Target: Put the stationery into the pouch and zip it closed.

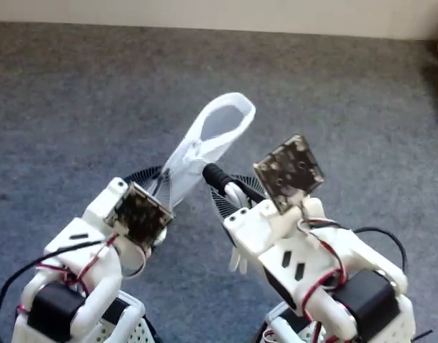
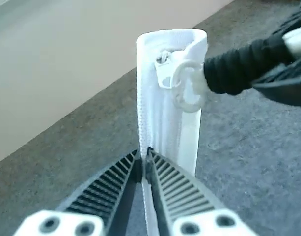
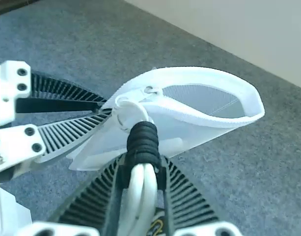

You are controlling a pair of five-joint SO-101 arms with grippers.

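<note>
High view: pouch (image 1: 220,128) is held up off the grey carpet (image 1: 76,86) between the two arms, mouth gaping at the far end. Left gripper (image 1: 165,182) and right gripper (image 1: 233,193) sit partly under their own wrist cameras, but the fingers can be seen from here.
Left wrist view: left gripper (image 2: 146,160) jaws are together, pinched on the pouch (image 2: 165,123) edge right on the zipper line. Zipper looks closed from the jaws up to the slider (image 2: 162,59). Past that the pouch is foreshortened and the mouth is hidden. Ring pull (image 2: 187,91) touches the black-wrapped cord (image 2: 236,66).
Right wrist view: right gripper (image 3: 143,160) is clamped on the black-wrapped cord (image 3: 143,140), whose tip meets the ring pull (image 3: 126,110). Threaded through or just butted against it, can't tell. Pouch (image 3: 209,105) interior shows through the open mouth, contents can't be made out.
</note>
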